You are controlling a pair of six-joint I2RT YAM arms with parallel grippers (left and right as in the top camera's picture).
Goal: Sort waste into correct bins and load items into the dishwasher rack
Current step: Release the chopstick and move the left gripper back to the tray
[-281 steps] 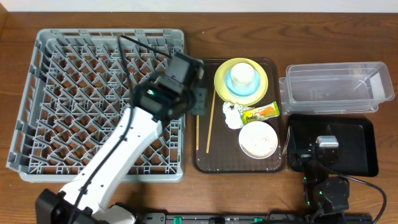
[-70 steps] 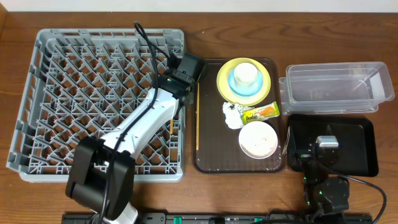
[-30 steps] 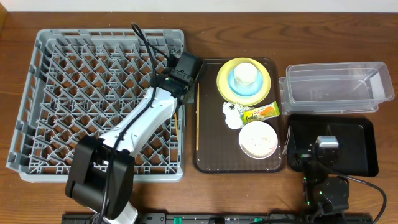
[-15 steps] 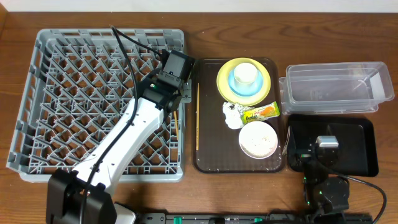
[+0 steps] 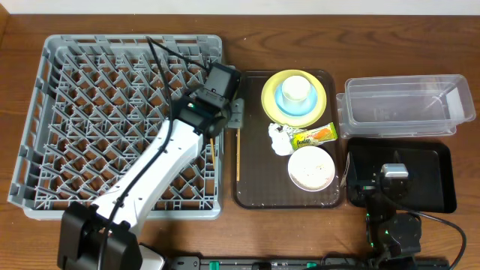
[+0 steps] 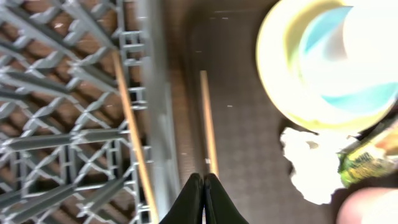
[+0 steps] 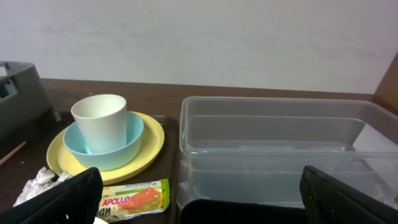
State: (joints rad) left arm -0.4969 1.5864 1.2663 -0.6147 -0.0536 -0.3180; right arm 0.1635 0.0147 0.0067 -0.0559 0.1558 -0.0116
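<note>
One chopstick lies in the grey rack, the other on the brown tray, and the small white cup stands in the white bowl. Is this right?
Not fully. The right wrist view shows the small white cup standing in the light blue bowl, not the white bowl. The rest holds: one chopstick in the grey rack, the other chopstick on the brown tray.

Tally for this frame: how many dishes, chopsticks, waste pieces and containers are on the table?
Dishes: 4 (yellow plate, light blue bowl, white cup, white bowl)
Chopsticks: 2 (rack chopstick, tray chopstick)
Waste: 2 (tissue, wrapper)
Containers: 4 (rack, brown tray, clear tub, black tray)
Total: 12
</note>
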